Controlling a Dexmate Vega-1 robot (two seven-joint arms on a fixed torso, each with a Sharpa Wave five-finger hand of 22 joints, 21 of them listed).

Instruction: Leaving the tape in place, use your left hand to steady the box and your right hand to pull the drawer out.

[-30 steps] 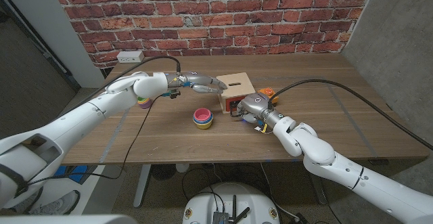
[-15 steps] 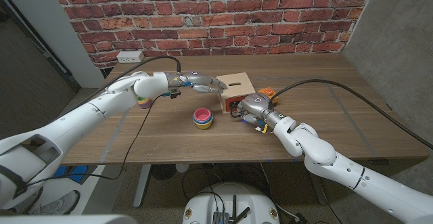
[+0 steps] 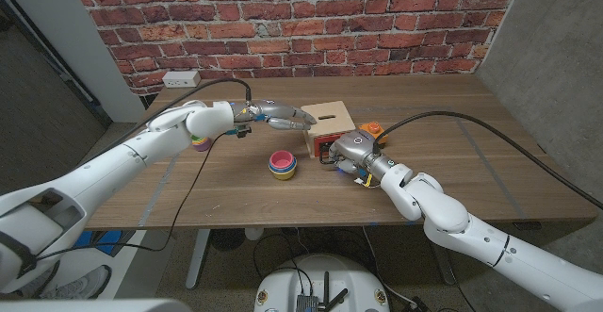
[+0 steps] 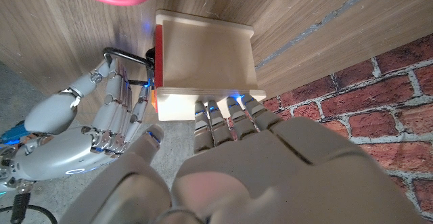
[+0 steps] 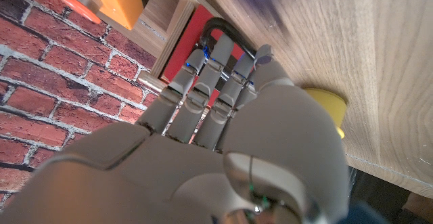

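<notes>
Head view: a small wooden box (image 3: 328, 125) stands near the middle of the wooden table (image 3: 490, 161), its red drawer front (image 3: 323, 146) facing the robot. The left hand (image 3: 275, 114) reaches in from the left with its fingers stretched out, fingertips at the box's upper left edge; the left wrist view shows those fingertips (image 4: 223, 112) touching the box's edge (image 4: 203, 61), holding nothing. The right hand (image 3: 350, 148) sits against the drawer front; in the right wrist view its fingers (image 5: 210, 68) curl over a black handle (image 5: 226, 29) on the red drawer front (image 5: 193, 24), though how tightly they close on it I cannot tell. Just left of the box lies a stack of coloured cups (image 3: 283, 164), pink on top. An orange object (image 3: 372, 129) sits at the box's right side, just behind the right hand, and something yellow (image 5: 323, 105) lies beside that hand. Another coloured object (image 3: 200, 143) shows under the left forearm. A white outlet box (image 3: 182, 78) rests at the table's far left, against the brick wall (image 3: 377, 20).
</notes>
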